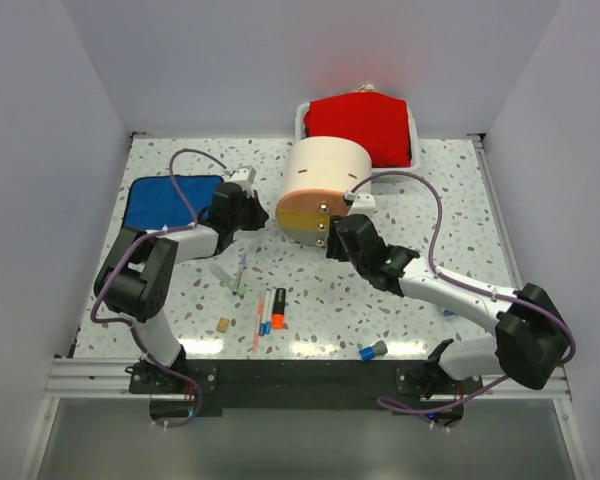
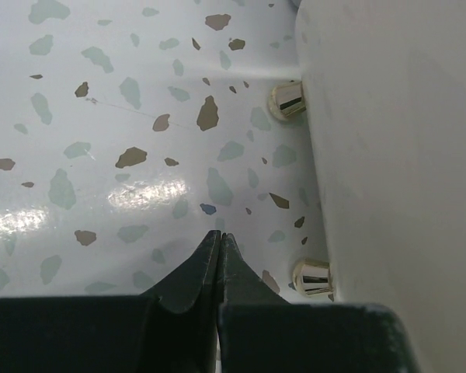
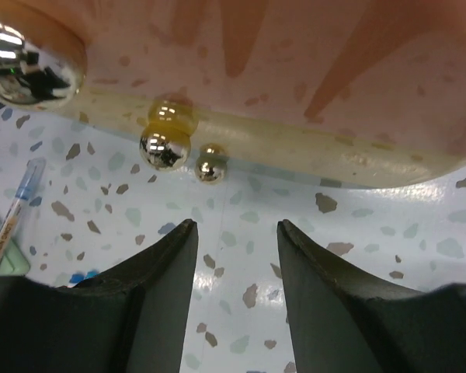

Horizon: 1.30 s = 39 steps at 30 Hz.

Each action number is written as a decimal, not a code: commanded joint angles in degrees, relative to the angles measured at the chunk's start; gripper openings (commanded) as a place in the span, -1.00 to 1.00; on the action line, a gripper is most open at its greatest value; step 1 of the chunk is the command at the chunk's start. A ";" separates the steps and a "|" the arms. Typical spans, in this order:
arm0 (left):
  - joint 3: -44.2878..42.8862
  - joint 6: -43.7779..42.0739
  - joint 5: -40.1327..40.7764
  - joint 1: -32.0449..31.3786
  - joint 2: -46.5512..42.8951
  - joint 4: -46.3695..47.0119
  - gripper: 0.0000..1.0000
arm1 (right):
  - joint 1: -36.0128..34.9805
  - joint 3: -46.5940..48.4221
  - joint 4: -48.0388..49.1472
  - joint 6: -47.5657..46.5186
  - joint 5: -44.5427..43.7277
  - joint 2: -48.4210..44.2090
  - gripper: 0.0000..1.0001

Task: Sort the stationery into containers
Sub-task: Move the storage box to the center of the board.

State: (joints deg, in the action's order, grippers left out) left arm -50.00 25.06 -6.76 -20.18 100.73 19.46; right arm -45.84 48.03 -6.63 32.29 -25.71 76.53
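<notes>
The cream half-cylinder unit [image 1: 325, 175] stands at the table's middle back, its yellow-orange drawer fronts [image 1: 302, 220] with gold knobs [image 3: 165, 148] facing the arms. My left gripper [image 1: 258, 215] is shut and empty beside the unit's left wall [image 2: 396, 155], low over the table in the left wrist view [image 2: 220, 235]. My right gripper [image 1: 332, 240] is open and empty just in front of the knobs, as the right wrist view [image 3: 233, 227] shows. Loose on the table lie a clear pen [image 1: 242, 272], an orange pen [image 1: 258, 322], an orange marker [image 1: 279, 308], a tan eraser [image 1: 223, 324] and a blue-grey cap piece [image 1: 373, 350].
A blue cloth [image 1: 170, 200] lies at the back left. A white tray [image 1: 302, 115] with a red cloth [image 1: 360, 128] stands behind the unit. Two small feet [image 2: 287, 101] of the unit show near my left fingers. White walls enclose the table.
</notes>
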 commanded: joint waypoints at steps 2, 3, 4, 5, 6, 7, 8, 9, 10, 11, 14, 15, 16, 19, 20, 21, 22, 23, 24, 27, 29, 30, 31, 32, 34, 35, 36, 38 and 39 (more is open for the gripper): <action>-0.89 1.83 -2.55 -1.96 -1.32 4.35 -1.00 | 1.11 -1.53 7.94 -4.25 -7.42 0.02 0.00; -0.72 1.92 -2.55 -2.40 -1.41 4.44 -1.00 | 1.89 -1.80 8.21 -4.52 -7.68 -0.07 0.00; -0.63 1.92 -2.73 -2.49 -1.41 4.53 -1.00 | 2.42 -1.89 8.39 -4.87 -7.86 0.02 0.00; -0.54 1.92 -2.90 -2.66 -1.50 4.53 -1.00 | 2.95 -1.98 8.83 -5.13 -7.95 0.11 0.00; -0.45 1.92 -2.99 -2.93 -1.59 4.62 -1.00 | 3.91 -2.15 9.00 -5.31 -8.03 0.11 0.01; -0.45 1.92 -2.99 -3.10 -1.76 4.62 -1.00 | 4.44 -2.50 9.18 -5.57 -8.04 0.20 0.01; -0.36 2.01 -2.99 -3.11 -1.85 4.62 -1.00 | 4.97 -2.59 9.53 -5.66 -7.77 0.28 0.01; -0.19 2.01 -2.99 -3.19 -2.02 4.62 -1.00 | 5.76 -2.85 9.71 -5.84 -7.77 0.11 0.01; -0.10 1.92 -3.17 -3.19 -2.11 4.88 -1.00 | 5.94 -3.29 9.97 -6.19 -7.51 0.02 0.01; -0.01 1.75 -2.99 -3.19 -2.20 4.88 -1.00 | 6.20 -3.47 10.41 -6.28 -7.51 0.02 0.01; 0.34 1.66 -2.90 -3.28 -2.47 4.97 -1.00 | 6.82 -4.17 11.29 -6.98 -6.90 -0.51 0.01; 0.51 1.75 -2.90 -3.28 -2.47 4.97 -1.00 | 7.34 -4.26 11.47 -7.16 -6.81 -0.59 0.01; 0.52 1.66 -2.56 -3.28 -2.64 4.88 -1.00 | 7.70 -4.52 11.64 -7.33 -6.63 -0.86 0.01; 0.16 1.75 0.24 -3.37 -4.04 1.55 -1.00 | 8.14 -3.30 8.49 -6.37 -5.14 -2.08 0.01; 0.08 1.92 1.39 -3.37 -4.66 0.24 -1.00 | 8.14 -2.86 4.82 -5.93 -4.53 -2.61 0.01; 0.25 2.01 2.62 -3.37 -5.53 -2.91 -1.00 | 8.14 -2.42 2.87 -5.49 -3.48 -3.23 0.02; 0.51 2.10 5.42 -3.37 -7.54 -4.51 -1.00 | 8.05 -1.81 0.94 -4.27 -3.29 -3.75 0.05; 1.30 2.53 6.58 -3.37 -8.69 -6.18 -0.99 | 8.05 -1.54 -2.73 -3.73 -2.94 -4.98 0.10; 1.57 2.71 6.59 -3.37 -9.75 -9.59 -0.82 | 7.96 -1.36 -4.25 -3.56 -1.98 -5.34 0.14; 2.80 2.10 10.36 -3.28 -13.62 -15.75 -0.07 | 7.53 -0.92 -7.77 -3.38 -0.74 -6.74 0.29; 4.28 0.61 11.77 -3.28 -17.22 -17.08 0.23 | 7.26 -1.18 -7.17 -0.58 -0.04 -6.92 0.26; 4.90 0.34 12.56 -3.28 -18.71 -17.53 0.27 | 6.30 -1.71 -5.69 0.04 0.57 -7.10 0.25; 5.69 -0.09 14.39 -3.19 -21.77 -17.44 0.33 | 5.60 -3.45 -1.76 0.57 1.01 -7.01 0.22; 7.27 -1.32 15.02 -3.02 -23.54 -17.27 0.37 | 4.98 -4.25 -0.06 0.49 1.37 -6.58 0.23; 9.47 -3.69 16.60 -2.06 -29.06 -15.25 0.42 | 3.57 -6.19 3.89 0.14 1.72 -4.73 0.22; 11.66 -5.70 17.48 -1.44 -31.10 -14.72 0.43 | 3.31 -6.54 4.26 0.05 1.98 -4.12 0.21; 12.81 -6.16 18.36 0.30 -33.03 -14.20 0.44 | 2.96 -6.63 4.35 0.31 2.25 -3.50 0.21; 15.70 -7.12 18.89 4.34 -37.70 -14.19 0.46 | 2.26 -6.98 4.00 1.19 3.04 -1.92 0.18; 16.42 -7.39 19.42 5.50 -39.97 -14.36 0.46 | 2.08 -7.59 4.26 1.71 2.86 -1.65 0.17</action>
State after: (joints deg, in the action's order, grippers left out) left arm -37.17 21.78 7.60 -20.23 67.70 3.75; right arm -42.76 41.93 -6.22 31.14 -23.70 72.99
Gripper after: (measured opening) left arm 0.724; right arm 0.595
